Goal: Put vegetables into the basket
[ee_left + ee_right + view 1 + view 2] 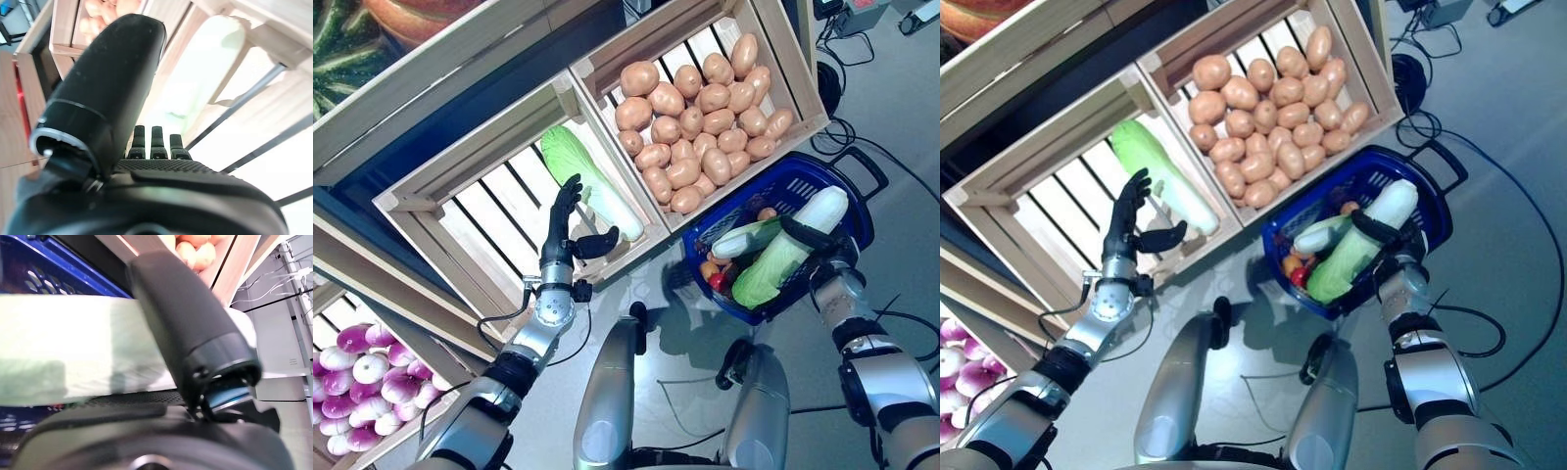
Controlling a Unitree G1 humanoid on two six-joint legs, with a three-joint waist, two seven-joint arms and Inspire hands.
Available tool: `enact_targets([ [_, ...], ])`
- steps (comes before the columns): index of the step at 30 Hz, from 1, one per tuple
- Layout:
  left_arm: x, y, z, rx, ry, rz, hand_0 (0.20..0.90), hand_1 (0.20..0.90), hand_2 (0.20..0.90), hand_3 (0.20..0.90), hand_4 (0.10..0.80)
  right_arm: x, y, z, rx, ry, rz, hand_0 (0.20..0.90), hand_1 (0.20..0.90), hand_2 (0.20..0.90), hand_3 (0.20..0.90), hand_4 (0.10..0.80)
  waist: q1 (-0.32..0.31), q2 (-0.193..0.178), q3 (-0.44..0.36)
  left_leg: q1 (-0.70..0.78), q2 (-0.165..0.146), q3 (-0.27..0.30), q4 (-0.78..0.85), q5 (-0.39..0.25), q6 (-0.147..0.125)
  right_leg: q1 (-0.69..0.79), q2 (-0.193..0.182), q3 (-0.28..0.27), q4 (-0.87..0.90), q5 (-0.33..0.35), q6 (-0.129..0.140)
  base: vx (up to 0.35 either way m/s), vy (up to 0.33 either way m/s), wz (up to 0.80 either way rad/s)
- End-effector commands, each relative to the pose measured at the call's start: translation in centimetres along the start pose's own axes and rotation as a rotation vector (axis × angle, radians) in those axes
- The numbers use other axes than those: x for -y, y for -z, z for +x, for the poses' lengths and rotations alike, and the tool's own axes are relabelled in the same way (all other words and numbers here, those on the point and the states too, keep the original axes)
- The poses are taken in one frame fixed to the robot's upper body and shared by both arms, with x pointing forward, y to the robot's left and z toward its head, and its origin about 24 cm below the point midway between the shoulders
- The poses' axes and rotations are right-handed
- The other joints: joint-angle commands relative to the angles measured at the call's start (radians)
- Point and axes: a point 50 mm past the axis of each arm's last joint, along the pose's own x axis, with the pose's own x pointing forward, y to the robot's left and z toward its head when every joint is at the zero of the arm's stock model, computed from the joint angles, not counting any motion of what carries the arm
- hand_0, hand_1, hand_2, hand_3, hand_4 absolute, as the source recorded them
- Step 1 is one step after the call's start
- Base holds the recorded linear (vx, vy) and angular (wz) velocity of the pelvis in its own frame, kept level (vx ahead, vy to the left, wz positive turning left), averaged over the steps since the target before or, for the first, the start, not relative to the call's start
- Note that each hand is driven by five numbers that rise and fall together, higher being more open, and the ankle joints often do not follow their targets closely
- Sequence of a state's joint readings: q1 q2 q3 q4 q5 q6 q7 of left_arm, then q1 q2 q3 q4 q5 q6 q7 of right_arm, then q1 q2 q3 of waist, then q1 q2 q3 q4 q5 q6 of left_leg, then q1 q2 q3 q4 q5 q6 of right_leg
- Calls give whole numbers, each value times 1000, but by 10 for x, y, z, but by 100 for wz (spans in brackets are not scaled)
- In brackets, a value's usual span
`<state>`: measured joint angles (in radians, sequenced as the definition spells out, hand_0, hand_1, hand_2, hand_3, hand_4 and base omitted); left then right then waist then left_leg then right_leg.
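A long green-and-white cabbage (791,247) lies across the blue basket (848,178), and my right hand (811,238) is opening around it, thumb over its top. A second cabbage (746,238) and small red and orange vegetables (714,277) sit inside the basket. Another cabbage (589,181) rests in the slatted wooden crate (480,211) at the left. My left hand (565,227) is open in front of that crate, fingers straight and thumb out, just short of the cabbage (195,93).
A crate of potatoes (700,113) stands behind the basket. Purple-and-white turnips (357,387) fill a lower bin at the far left. Wooden shelf rails (431,69) run above the crates. Grey floor lies to the right.
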<state>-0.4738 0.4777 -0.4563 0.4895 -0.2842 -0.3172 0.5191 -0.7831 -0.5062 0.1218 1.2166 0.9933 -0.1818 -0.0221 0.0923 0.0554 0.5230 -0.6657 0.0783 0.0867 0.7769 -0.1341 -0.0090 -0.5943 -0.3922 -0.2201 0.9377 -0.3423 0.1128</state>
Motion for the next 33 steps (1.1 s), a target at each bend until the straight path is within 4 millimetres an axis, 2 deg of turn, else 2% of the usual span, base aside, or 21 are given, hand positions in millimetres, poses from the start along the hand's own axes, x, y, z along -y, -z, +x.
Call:
enact_targets([
  [1,-8,-62,20,311,-47,-99,900,900,900,900,800,-8,-72,8,224,-33,84,900,900,900,900,800,8,19,-16,81,50,-49,81,-185,-59,17,15,29,-30,69,-52,97,19,1],
  [5,-9,-64,23,303,-33,-98,900,900,900,900,800,-5,-77,8,230,-26,75,900,900,900,900,800,2,20,-25,79,55,-48,82,-188,-63,2,12,35,-22,72,-46,9,17,-2],
  [6,-9,-64,23,301,-31,-99,900,900,900,900,800,-5,-78,8,230,-28,71,900,900,900,900,800,1,19,-24,73,54,-44,72,-162,-58,-5,9,31,-33,96,-55,58,11,0],
  [7,-9,-62,23,296,-29,-98,900,900,900,900,800,-4,-77,8,227,-28,58,900,900,900,900,800,0,19,-29,85,58,-48,78,-187,-64,1,12,38,-21,74,-43,0,0,0],
  [8,-9,-63,23,298,-28,-97,900,900,900,900,800,-4,-78,8,228,-28,51,900,900,900,900,800,0,18,-27,77,57,-44,68,-161,-59,-6,9,32,-33,98,-53,128,-1,1],
  [9,-9,-62,23,300,-30,-90,900,900,900,900,800,-4,-77,8,227,-31,32,900,900,900,900,800,0,17,-32,92,62,-46,68,-184,-67,5,12,37,-28,78,-39,0,0,0],
  [10,-10,-62,23,304,-36,-81,900,900,900,900,800,-4,-77,8,229,-32,24,900,900,900,900,800,-1,15,-32,88,62,-42,52,-154,-62,0,10,31,-45,105,-49,50,8,-3],
  [13,-16,-61,24,317,-76,-36,900,900,900,900,800,-3,-78,8,239,-40,1,900,900,900,900,800,-2,12,-37,100,67,-40,35,-147,-64,8,12,30,-56,110,-46,32,2,0],
  [16,-29,-59,29,332,-177,129,900,900,900,900,800,-1,-79,7,237,-49,-11,900,900,900,900,800,-5,8,-45,113,76,-36,22,-143,-70,14,14,32,-63,111,-44,60,10,-1],
  [19,-59,-60,44,345,-299,440,900,900,900,900,800,3,-78,7,217,-59,-27,900,900,900,900,800,-12,7,-54,129,83,-29,1,-132,-75,23,18,35,-72,112,-40,48,37,-2],
  [20,-78,-64,53,332,-346,567,900,900,900,900,800,5,-76,7,206,-58,-32,900,900,900,900,800,-17,7,-60,138,87,-25,-15,-124,-79,28,19,37,-80,113,-38,48,54,-3],
  [22,-92,-67,60,325,-367,677,900,900,900,900,800,7,-77,7,197,-57,-40,900,900,900,900,800,-23,8,-63,144,91,-21,-24,-119,-81,30,21,41,-84,114,-37,35,61,-4],
  [23,-106,-71,67,315,-392,780,900,900,900,900,800,8,-76,8,185,-57,-52,900,900,900,900,800,-32,10,-67,148,96,-15,-32,-113,-85,29,25,48,-88,116,-35,33,79,-7],
  [29,-133,-64,77,227,-408,1003,900,900,900,900,800,11,-73,8,145,-51,-94,900,900,900,900,800,-57,19,-79,158,105,6,-69,-92,-95,28,39,70,-116,124,-31,24,72,-9],
  [33,-138,-59,80,189,-358,1127,900,900,900,900,800,11,-73,8,129,-52,-118,900,900,900,900,800,-71,24,-80,154,109,14,-73,-88,-98,17,45,84,-117,124,-30,12,67,-6],
])
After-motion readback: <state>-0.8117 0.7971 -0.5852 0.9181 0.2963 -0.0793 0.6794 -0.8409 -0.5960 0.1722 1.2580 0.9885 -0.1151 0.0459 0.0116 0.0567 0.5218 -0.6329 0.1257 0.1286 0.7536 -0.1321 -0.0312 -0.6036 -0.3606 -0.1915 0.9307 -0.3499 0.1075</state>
